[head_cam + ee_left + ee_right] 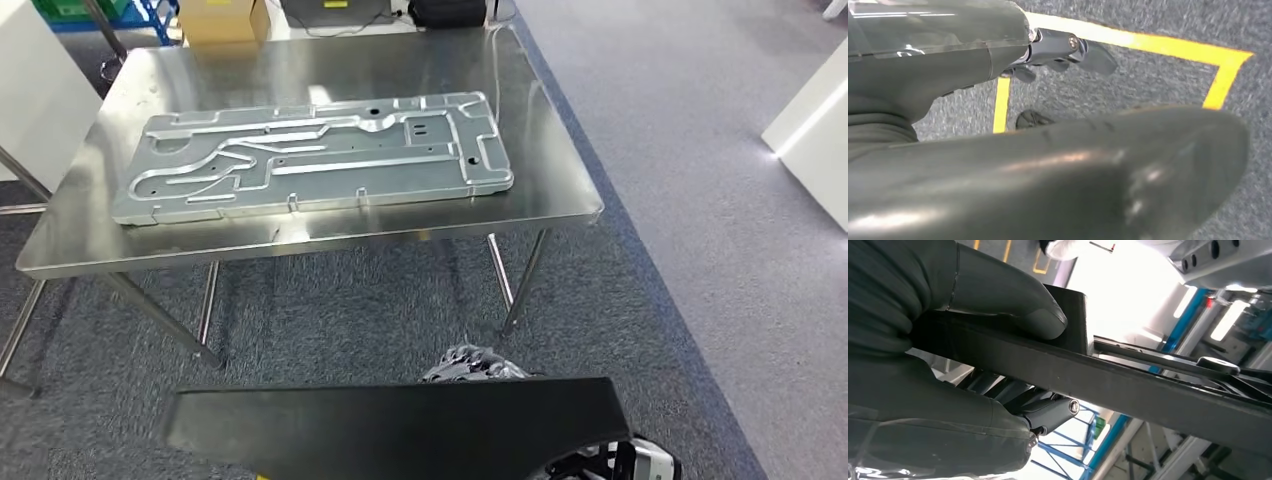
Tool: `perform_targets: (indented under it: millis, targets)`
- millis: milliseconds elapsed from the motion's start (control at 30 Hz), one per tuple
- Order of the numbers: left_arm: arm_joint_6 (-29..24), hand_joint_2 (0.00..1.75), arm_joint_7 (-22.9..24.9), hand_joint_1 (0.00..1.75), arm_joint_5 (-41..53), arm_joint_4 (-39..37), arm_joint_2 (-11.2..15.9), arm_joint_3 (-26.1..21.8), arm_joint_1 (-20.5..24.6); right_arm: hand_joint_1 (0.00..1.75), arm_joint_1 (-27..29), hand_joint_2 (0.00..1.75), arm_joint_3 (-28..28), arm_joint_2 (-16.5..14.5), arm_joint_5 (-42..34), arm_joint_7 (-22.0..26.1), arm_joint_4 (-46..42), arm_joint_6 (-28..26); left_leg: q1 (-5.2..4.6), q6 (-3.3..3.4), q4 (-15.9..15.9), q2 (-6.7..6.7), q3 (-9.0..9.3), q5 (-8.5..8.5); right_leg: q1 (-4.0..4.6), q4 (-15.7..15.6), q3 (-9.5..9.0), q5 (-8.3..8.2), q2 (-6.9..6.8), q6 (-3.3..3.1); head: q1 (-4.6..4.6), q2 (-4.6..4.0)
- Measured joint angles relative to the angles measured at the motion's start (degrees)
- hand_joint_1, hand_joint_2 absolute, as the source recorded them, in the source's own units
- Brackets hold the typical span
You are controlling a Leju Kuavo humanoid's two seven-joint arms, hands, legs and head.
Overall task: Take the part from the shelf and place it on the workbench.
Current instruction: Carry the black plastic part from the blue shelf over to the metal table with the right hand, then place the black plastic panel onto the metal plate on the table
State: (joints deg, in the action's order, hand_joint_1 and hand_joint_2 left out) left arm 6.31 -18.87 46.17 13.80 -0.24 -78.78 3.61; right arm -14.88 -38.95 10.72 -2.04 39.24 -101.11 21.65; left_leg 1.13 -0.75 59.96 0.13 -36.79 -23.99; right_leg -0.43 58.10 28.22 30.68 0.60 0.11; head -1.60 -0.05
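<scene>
Carrying a long black part (400,425) at six o'clock in the head view, the robot faces a steel desk (560,190) at twelve, where a silver stamped panel (310,160) already lies. The left hand (1058,55) hangs with fingers loosely curled, holding nothing. The right hand (948,340) clamps the part's end; held there alone, the part could tip or strike the panel.

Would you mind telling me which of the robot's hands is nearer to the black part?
Right. The right hand grips the black part, thumb pressed on one face and fingers beneath. The left hand hangs beside it over the carpet, apparently not touching.
</scene>
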Motion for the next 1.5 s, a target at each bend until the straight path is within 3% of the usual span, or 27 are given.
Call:
perform_targets:
  millis: [100,133,167,267,300,333,367,433,500,600,667,700,800,833,867,933,1000,1067,1167,1233,1300,1333,1367,1433,1500]
  targets:
    - [-0.1,0.0,0.0,0.0,0.0,0.0,0.0,0.0,0.0,1.75,-0.1,1.75,0.1,0.0,-0.2,0.0,0.0,0.1,-0.22,1.38,-0.2,-0.15,0.95,-0.59,-0.18,1.4,-0.05,0.32,-0.09,0.94,-0.01,0.01]
    - [-0.1,0.0,0.0,0.0,0.0,0.0,0.0,0.0,0.1,1.75,-0.2,1.75,0.2,0.0,-0.2,0.0,-0.1,0.1,-0.23,1.75,-0.4,-0.19,1.5,-0.82,-0.27,3.2,0.82,0.48,-0.16,1.1,-0.02,0.01]
    - [-0.1,0.0,0.0,0.0,0.0,0.0,0.0,0.0,0.1,1.75,-0.3,1.75,0.2,0.0,-0.2,0.0,-0.1,0.1,-0.2,2.04,-0.6,-0.23,2.02,-1.07,-0.31,6.0,2.43,1.09,-0.23,1.25,-0.04,0.01]
    - [-0.2,0.0,0.0,0.0,-0.1,0.0,0.0,0.0,0.2,1.75,-0.5,1.75,0.3,0.0,-0.3,0.0,0.1,0.2,-0.4,2.54,-0.7,-0.32,3.15,-2.12,-0.28,15.8,9.73,4.81,-0.3,1.51,-0.07,0.0]
    - [-0.2,0.0,0.0,0.0,-0.1,0.0,0.0,0.0,0.2,1.75,-0.5,1.75,0.3,-0.1,-0.3,0.0,0.2,0.2,-0.52,2.6,-0.7,-0.39,3.65,-2.57,-0.26,17.1,11.46,5.2,-0.3,1.41,-0.06,0.0]
    - [-0.2,0.0,0.0,0.0,-0.1,0.0,0.0,0.0,0.2,1.75,-0.5,1.75,0.4,-0.1,-0.3,0.0,0.3,0.3,-0.63,2.63,-0.7,-0.48,4.27,-3.06,-0.19,16.6,12.29,4.44,-0.3,1.2,-0.07,0.0]
    - [-0.2,0.0,0.0,0.0,-0.1,0.0,0.0,0.0,0.2,1.75,-0.6,1.75,0.5,-0.2,-0.3,0.0,0.4,0.3,-0.74,2.62,-0.7,-0.57,4.99,-3.58,-0.03,14.2,12.15,2.43,-0.3,0.86,-0.07,0.0]
    - [-0.1,0.0,0.0,0.0,-0.1,0.0,-0.1,0.0,0.3,1.75,-0.9,1.75,0.6,-0.3,-0.4,0.0,0.5,0.6,-0.91,2.44,-0.8,-0.67,6.38,-4.62,0.59,7.0,10.44,-3.27,-0.32,-0.16,-0.01,0.01]
    - [0.0,0.0,-0.1,0.0,-0.1,0.0,-0.3,0.0,0.3,1.75,-1.2,1.75,0.8,-0.4,-0.4,0.0,0.6,1.0,-0.97,1.92,-1.0,-0.79,7.05,-5.4,1.18,2.3,9.27,-6.14,-0.29,-1.02,-0.01,0.01]
    - [0.1,0.0,-0.3,0.0,-0.1,0.0,-0.3,0.0,0.4,1.75,-1.4,1.75,1.0,-0.5,-0.4,0.0,0.7,1.2,-1.09,0.92,-1.3,-0.81,7.99,-5.75,1.14,0.8,8.2,-6.34,-0.14,-1.66,-0.04,0.01]
    - [0.1,0.0,-0.4,0.0,-0.2,0.0,-0.3,0.0,0.5,1.75,-1.6,1.75,1.1,-0.6,-0.5,0.1,0.7,1.3,-1.08,0.37,0.7,-0.69,7.69,-6.39,0.83,0.1,6.75,-6.03,-0.19,-2.14,0.02,0.0]
    - [0.2,0.0,-0.4,0.0,-0.2,0.0,-0.3,0.0,0.6,1.75,-1.7,1.75,1.2,-0.7,-0.5,0.1,0.7,1.4,-0.98,0.15,3.3,-0.62,6.33,-7.28,0.75,-0.1,6.12,-5.77,-0.25,-2.33,0.04,0.0]
    - [0.2,0.0,-0.5,0.0,-0.2,0.0,-0.2,0.0,0.5,1.75,-1.8,1.75,1.2,-0.8,-0.5,0.3,1.0,1.9,-0.69,-0.44,12.6,-0.54,-0.08,-10.67,0.73,-0.2,4.91,-4.56,-0.26,-2.58,0.08,0.01]
    - [0.2,0.0,-0.6,0.0,-0.3,0.0,-0.2,0.0,0.4,1.75,-1.7,1.75,1.2,-0.9,-0.5,0.3,1.0,2.0,-0.59,-0.57,13.2,-0.53,-1.29,-10.34,0.71,-0.2,4.38,-4.08,-0.19,-2.53,0.08,0.01]
    - [0.2,0.0,-0.6,0.0,-0.3,0.0,-0.2,0.0,0.3,1.75,-1.7,1.75,1.3,-0.9,-0.5,0.4,1.0,2.1,-0.49,-0.65,11.7,-0.52,-1.5,-8.65,0.69,-0.1,3.73,-3.57,-0.12,-2.43,0.08,0.01]
    - [0.2,0.0,-0.7,0.0,-0.5,0.0,-0.2,0.0,0.3,1.75,-1.8,1.75,1.5,-0.9,-0.5,0.4,1.1,2.1,-0.36,-0.54,4.9,-0.5,0.1,-3.24,0.62,0.0,2.39,-2.44,-0.07,-2.09,0.03,0.01]
    - [0.2,0.0,-0.8,0.0,-0.6,0.0,-0.1,-0.1,0.3,1.75,-1.9,1.75,1.8,-0.9,-0.4,0.4,1.1,2.0,-0.66,0.01,0.0,-0.4,1.16,-0.77,0.59,0.1,1.93,-1.64,-0.03,-1.54,0.04,0.01]
    - [0.2,0.0,-0.8,0.0,-0.7,0.0,-0.1,-0.1,0.2,1.75,-2.0,1.75,2.2,-0.9,-0.4,0.4,1.1,2.0,-0.96,0.89,-1.1,-0.31,1.29,-1.07,0.63,0.3,1.85,-1.36,0.03,-0.83,0.1,0.01]
    - [0.2,0.0,-0.9,0.0,-0.8,0.0,0.0,-0.1,0.1,1.75,-2.2,1.75,2.7,-0.9,-0.4,0.4,1.0,2.0,-0.61,1.9,-1.7,-0.33,2.97,-1.25,0.6,2.5,2.01,-0.16,-0.05,0.14,-0.03,0.01]
    - [0.2,0.0,-0.9,0.0,-0.9,0.0,0.0,-0.1,0.3,1.75,-2.4,1.75,2.9,-0.9,-0.4,0.5,1.0,2.0,-0.53,2.35,-1.9,-0.34,4.01,-1.81,0.32,8.4,5.27,2.39,-0.18,0.68,-0.23,0.01]
    - [0.2,0.0,-0.9,0.0,-0.9,0.0,0.0,-0.1,0.3,1.75,-2.4,1.75,3.0,-0.9,-0.4,0.5,1.0,2.0,-0.57,2.47,-1.9,-0.36,4.74,-2.52,0.11,15.1,10.14,4.45,-0.25,0.98,-0.28,0.01]
    - [0.2,0.0,-0.9,0.0,-0.9,0.0,0.0,-0.1,0.3,1.75,-2.3,1.75,3.0,-0.9,-0.4,0.5,1.0,2.0,-0.58,2.44,-1.9,-0.37,5.22,-2.93,0.07,16.5,11.75,4.07,-0.27,0.98,-0.27,0.01]
    - [0.2,0.0,-0.9,0.0,-0.9,0.0,0.0,-0.1,0.3,1.75,-2.3,1.75,3.1,-0.9,-0.4,0.5,1.0,1.9,-0.58,2.36,-1.9,-0.39,5.8,-3.38,0.05,15.6,12.28,2.45,-0.28,0.92,-0.28,0.01]
    - [0.3,0.0,-1.0,0.0,-1.0,0.0,0.0,-0.1,0.2,1.75,-2.4,1.75,3.6,-0.9,-0.3,0.5,1.0,1.2,-0.57,2.06,-1.9,-0.44,7.12,-4.39,0.12,8.8,10.79,-3.34,-0.34,0.48,-0.29,0.01]
    - [0.4,0.0,-1.4,0.0,-1.1,0.0,-0.1,-0.2,0.4,1.75,-3.0,1.75,4.7,-0.9,0.1,0.4,1.1,-0.1,-0.61,1.57,-1.9,-0.47,7.86,-5.16,0.52,2.9,9.34,-6.51,-0.43,-0.11,-0.21,0.01]
